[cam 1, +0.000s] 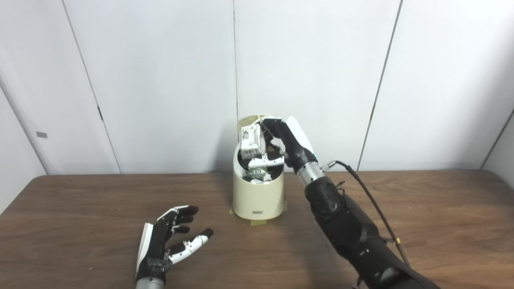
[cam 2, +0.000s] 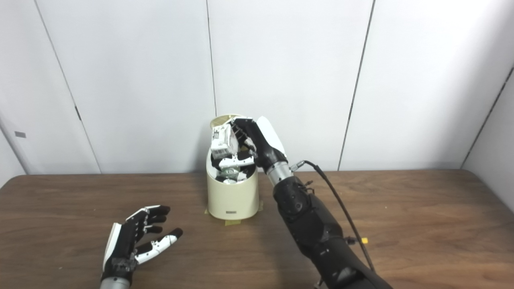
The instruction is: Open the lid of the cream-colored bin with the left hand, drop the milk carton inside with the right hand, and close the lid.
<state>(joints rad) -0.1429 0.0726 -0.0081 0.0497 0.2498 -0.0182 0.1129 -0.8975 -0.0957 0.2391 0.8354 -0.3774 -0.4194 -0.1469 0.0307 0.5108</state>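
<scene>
Fingers point(cam 1: 268, 132) of right hand point(cam 1: 287, 140) clamped around milk carton point(cam 1: 251, 143), held tilted just above open mouth of cream-colored bin point(cam 1: 257, 200), raised lid point(cam 1: 251, 119) just behind fingertips. Left hand point(cam 1: 168, 241) low over table point(cam 1: 80, 224), fingers apart, holding nothing, well apart from bin, nearer camera and off to the left.
</scene>
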